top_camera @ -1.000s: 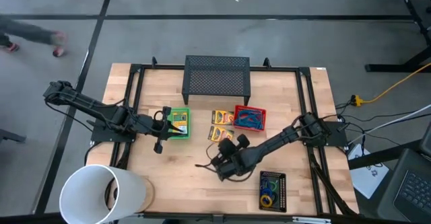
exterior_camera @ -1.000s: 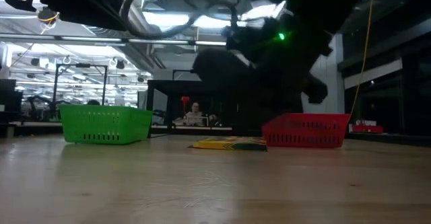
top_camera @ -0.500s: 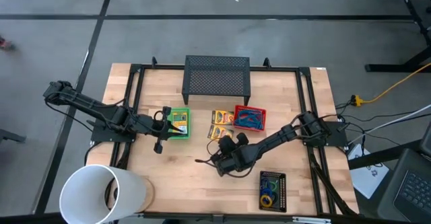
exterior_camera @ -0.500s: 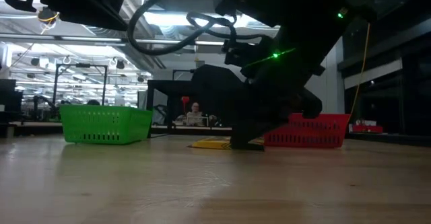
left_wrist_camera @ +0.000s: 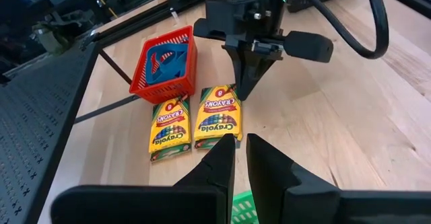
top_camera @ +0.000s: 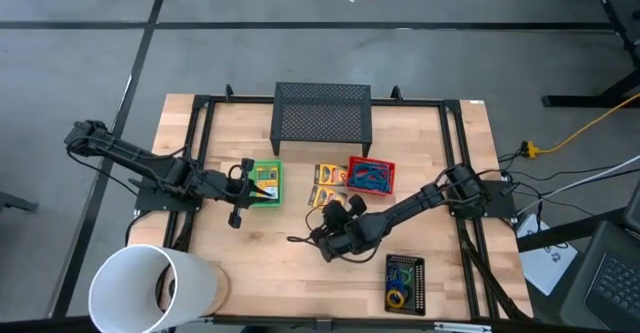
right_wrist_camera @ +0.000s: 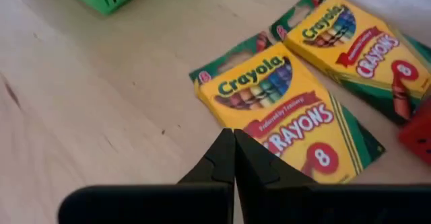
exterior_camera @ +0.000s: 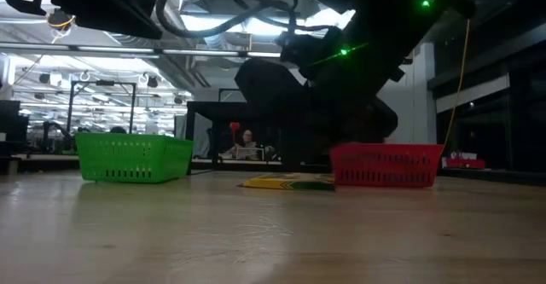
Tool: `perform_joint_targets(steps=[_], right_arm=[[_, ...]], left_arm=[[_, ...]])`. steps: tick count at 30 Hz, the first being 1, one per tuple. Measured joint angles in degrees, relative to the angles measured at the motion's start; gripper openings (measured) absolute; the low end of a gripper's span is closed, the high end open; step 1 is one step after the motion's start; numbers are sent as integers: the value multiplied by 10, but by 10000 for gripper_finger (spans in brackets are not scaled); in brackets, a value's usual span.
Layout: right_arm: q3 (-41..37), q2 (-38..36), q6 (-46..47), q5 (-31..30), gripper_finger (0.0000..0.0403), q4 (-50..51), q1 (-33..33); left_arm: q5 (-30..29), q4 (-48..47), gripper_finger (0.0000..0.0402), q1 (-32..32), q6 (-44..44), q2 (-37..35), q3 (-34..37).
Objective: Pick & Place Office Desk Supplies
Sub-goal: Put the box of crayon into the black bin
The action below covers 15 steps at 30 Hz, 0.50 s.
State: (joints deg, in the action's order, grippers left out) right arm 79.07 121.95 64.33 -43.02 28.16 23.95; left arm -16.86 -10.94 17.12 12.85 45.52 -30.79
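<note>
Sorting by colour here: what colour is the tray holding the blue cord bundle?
Red; the mesh tray shows best in the left wrist view, with the blue cord bundle inside.

One camera looks straight down on the table (top_camera: 260, 263); another sits level at its surface. Both wrist cameras, close in, share the crayon boxes (left_wrist_camera: 202, 120).

Pale wood worktop (top_camera: 270, 253) w/ black frame rails along the edges. On it: black mesh rack (top_camera: 322, 111) at the far edge, centre. Green tray (top_camera: 265, 184) on the left side. Two yellow crayon boxes (top_camera: 328, 186) side by side mid-worktop, touching or nearly so, just beside a red tray (top_camera: 371, 177) w/ blue cord inside. Black tray (top_camera: 405, 282) near the front edge, right side, w/ small coloured rings in it. Big white cylinder (top_camera: 152, 288) at the front left corner.
</note>
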Motion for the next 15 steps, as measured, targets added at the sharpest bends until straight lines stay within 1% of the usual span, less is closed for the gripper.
perform_joint_targets(steps=[15], right_arm=[[-3, 6, 10, 6, 0, 7, -3]], left_arm=[[0, 0, 36, 0, 0, 0, 0]])
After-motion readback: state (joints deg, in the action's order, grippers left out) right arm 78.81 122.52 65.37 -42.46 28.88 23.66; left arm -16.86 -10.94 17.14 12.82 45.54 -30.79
